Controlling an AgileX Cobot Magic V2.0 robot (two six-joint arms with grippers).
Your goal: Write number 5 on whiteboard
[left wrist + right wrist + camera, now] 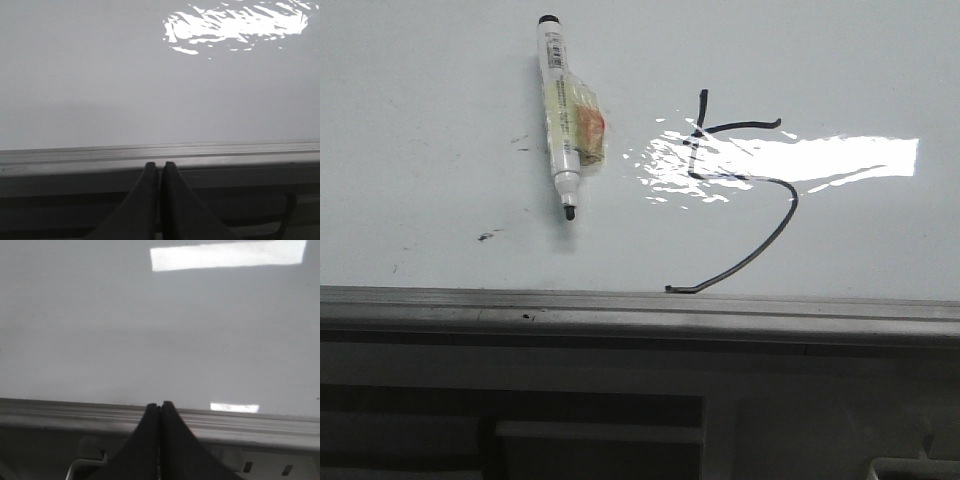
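The whiteboard (pixel 430 90) lies flat and glossy, with a grey metal frame edge (pixel 620 305) along its near side. A black hand-drawn number 5 (pixel 790 205) sits on it right of centre, its tail ending near the frame. A white marker (pixel 558 110) with its black tip uncapped lies loose on the board, left of the 5. No arm shows in the front view. In the left wrist view, the left gripper (pixel 159 165) is shut and empty over the frame edge (pixel 225 150). Over the same frame (pixel 260 422), my right gripper (pixel 160 404) is shut on nothing.
A bright glare patch (pixel 800 158) crosses the upper part of the 5. Small dark smudges (pixel 485 236) dot the board at the left. Below the frame is a dark grey base with recesses (pixel 600 440).
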